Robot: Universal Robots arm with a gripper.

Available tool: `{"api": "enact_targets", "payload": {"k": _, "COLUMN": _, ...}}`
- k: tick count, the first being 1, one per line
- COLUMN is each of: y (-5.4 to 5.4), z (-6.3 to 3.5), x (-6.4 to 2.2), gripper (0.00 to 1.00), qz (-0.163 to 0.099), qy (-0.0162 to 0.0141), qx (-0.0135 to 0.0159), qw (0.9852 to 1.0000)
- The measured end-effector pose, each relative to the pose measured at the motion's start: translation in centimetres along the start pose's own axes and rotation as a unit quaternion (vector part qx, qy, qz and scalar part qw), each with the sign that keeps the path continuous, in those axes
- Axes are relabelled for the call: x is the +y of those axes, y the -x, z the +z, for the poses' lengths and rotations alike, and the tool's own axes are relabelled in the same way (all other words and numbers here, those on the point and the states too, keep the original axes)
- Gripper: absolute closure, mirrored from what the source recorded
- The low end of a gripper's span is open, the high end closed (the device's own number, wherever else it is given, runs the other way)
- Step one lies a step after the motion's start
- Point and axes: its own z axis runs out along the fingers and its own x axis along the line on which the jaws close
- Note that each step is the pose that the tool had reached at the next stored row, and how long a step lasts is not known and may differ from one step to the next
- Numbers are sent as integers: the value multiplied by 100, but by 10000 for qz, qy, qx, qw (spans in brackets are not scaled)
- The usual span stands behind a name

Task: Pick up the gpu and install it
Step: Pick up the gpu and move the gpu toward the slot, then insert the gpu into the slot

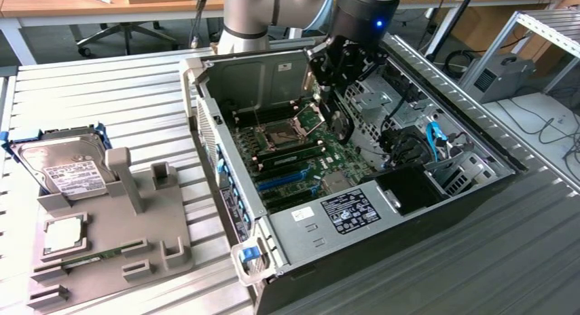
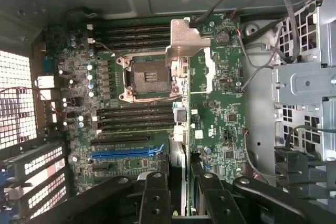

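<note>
The gpu (image 1: 338, 120), a green card with a black round fan, hangs on edge inside the open computer case (image 1: 471, 193), above the motherboard (image 1: 299, 152). My gripper (image 1: 337, 74) is shut on its upper edge. In the wrist view the gpu (image 2: 179, 119) appears edge-on between my two black fingers (image 2: 155, 195), and its silver end bracket (image 2: 186, 38) is at the far end. The gripper (image 2: 181, 199) holds it over the board, level with the empty CPU socket (image 2: 144, 77). A blue expansion slot (image 2: 126, 154) lies to one side of the card, apart from it.
The case walls and drive cage (image 1: 453, 169) close in around the card, with loose cables (image 2: 262, 51) nearby. At the exterior view's left a grey fixture (image 1: 118, 247) holds a silver hard drive (image 1: 59, 169) and a small memory stick (image 1: 91, 256).
</note>
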Motion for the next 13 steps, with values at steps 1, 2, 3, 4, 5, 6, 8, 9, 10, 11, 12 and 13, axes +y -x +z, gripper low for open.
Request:
{"api": "enact_targets", "payload": {"k": 1, "y": 0, "z": 0, "x": 0, "gripper": 74, "qz": 0, "qy": 0, "qx": 0, "qw": 10000}}
{"api": "enact_targets", "payload": {"k": 2, "y": 0, "z": 0, "x": 0, "gripper": 74, "qz": 0, "qy": 0, "qx": 0, "qw": 10000}}
{"api": "enact_targets", "payload": {"k": 3, "y": 0, "z": 0, "x": 0, "gripper": 74, "qz": 0, "qy": 0, "qx": 0, "qw": 10000}}
{"api": "enact_targets", "payload": {"k": 4, "y": 0, "z": 0, "x": 0, "gripper": 74, "qz": 0, "qy": 0, "qx": 0, "qw": 10000}}
{"api": "enact_targets", "payload": {"k": 5, "y": 0, "z": 0, "x": 0, "gripper": 74, "qz": 0, "qy": 0, "qx": 0, "qw": 10000}}
{"api": "enact_targets", "payload": {"k": 6, "y": 0, "z": 1, "x": 0, "gripper": 74, "qz": 0, "qy": 0, "qx": 0, "qw": 10000}}
{"api": "enact_targets", "payload": {"k": 8, "y": 0, "z": 0, "x": 0, "gripper": 74, "qz": 0, "qy": 0, "qx": 0, "qw": 10000}}
{"api": "enact_targets", "payload": {"k": 9, "y": 0, "z": 0, "x": 0, "gripper": 74, "qz": 0, "qy": 0, "qx": 0, "qw": 10000}}
{"api": "enact_targets", "payload": {"k": 10, "y": 0, "z": 1, "x": 0, "gripper": 74, "qz": 0, "qy": 1, "qx": 0, "qw": 10000}}
{"api": "enact_targets", "payload": {"k": 11, "y": 0, "z": 1, "x": 0, "gripper": 74, "qz": -6, "qy": 1, "qx": 0, "qw": 10000}}
{"api": "enact_targets", "payload": {"k": 12, "y": 0, "z": 0, "x": 0, "gripper": 74, "qz": -29, "qy": 0, "qx": 1, "qw": 10000}}
{"api": "enact_targets", "payload": {"k": 13, "y": 0, "z": 0, "x": 0, "gripper": 74, "qz": -42, "qy": 0, "qx": 2, "qw": 10000}}
